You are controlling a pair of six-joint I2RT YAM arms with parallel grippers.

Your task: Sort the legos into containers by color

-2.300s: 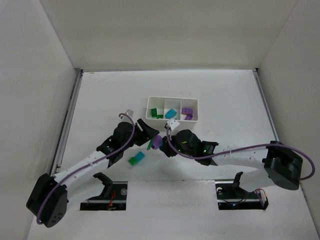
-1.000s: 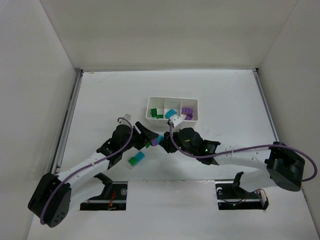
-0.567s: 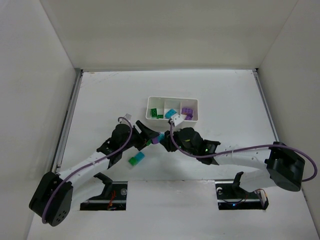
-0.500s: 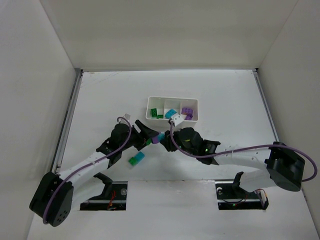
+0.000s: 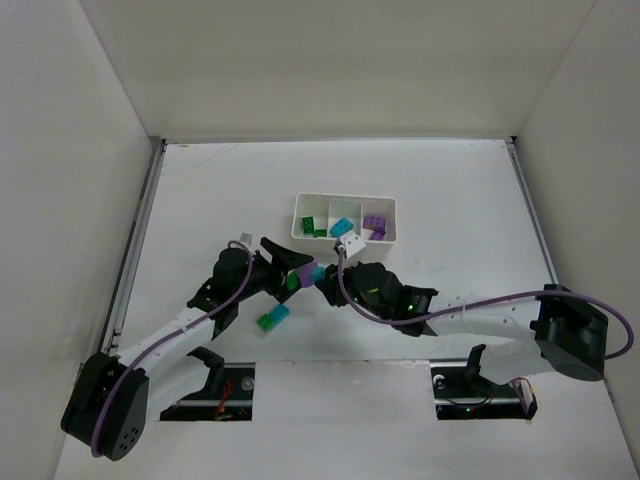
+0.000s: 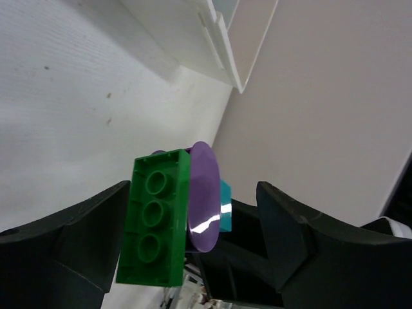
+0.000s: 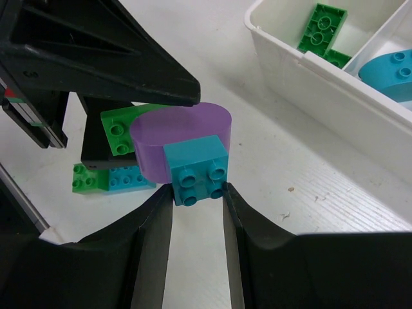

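the right gripper has its jaws clamped on the sides of a teal brick, which is stuck to a rounded purple piece with a green brick on that piece's other face. this three-part stack is held off the tabletop, near the white tray. the left gripper straddles the stack with its jaws apart: the green brick lies against one finger and a gap shows at the other. a loose green-and-teal pair lies flat on the tabletop, on the side away from the tray. in the tray, sorted green bricks fill the left compartment, a sorted teal brick the middle, sorted purple bricks the right.
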